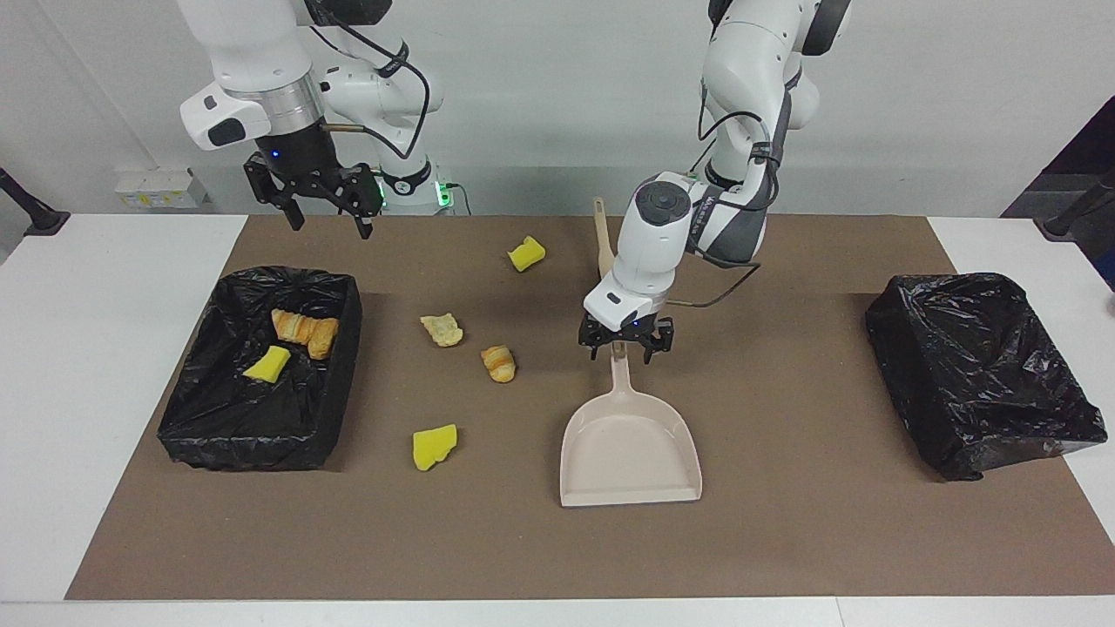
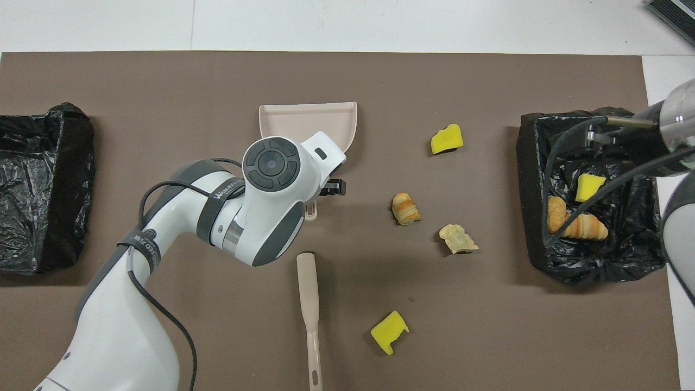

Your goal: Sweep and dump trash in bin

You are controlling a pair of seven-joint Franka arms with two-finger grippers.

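Right gripper (image 1: 322,212) hangs high over the bench edge by the bin (image 1: 187,409), fingers apart, holding nothing. In that bin (right arm's end): one yellow sponge chunk (image 1: 266,364) plus pastry pieces (image 1: 305,331). Out on the brown mat (image 1: 784,522): pale bread bit (image 1: 442,329), croissant piece (image 1: 499,363), two more sponge chunks (image 1: 527,254) (image 1: 434,446). Mid-bench, left gripper (image 1: 625,347) sits low at the dustpan (image 1: 631,449) handle, fingers spread either side, not clamped. Brush (image 2: 309,304) lies nearer the robots. Second bin (image 1: 980,370) at left arm's end.

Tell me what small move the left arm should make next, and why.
Probably lower and close on the dustpan handle: the left gripper hangs open right over it, not yet gripping, while four trash bits lie loose on the mat. The right gripper waits open, raised near the bin.
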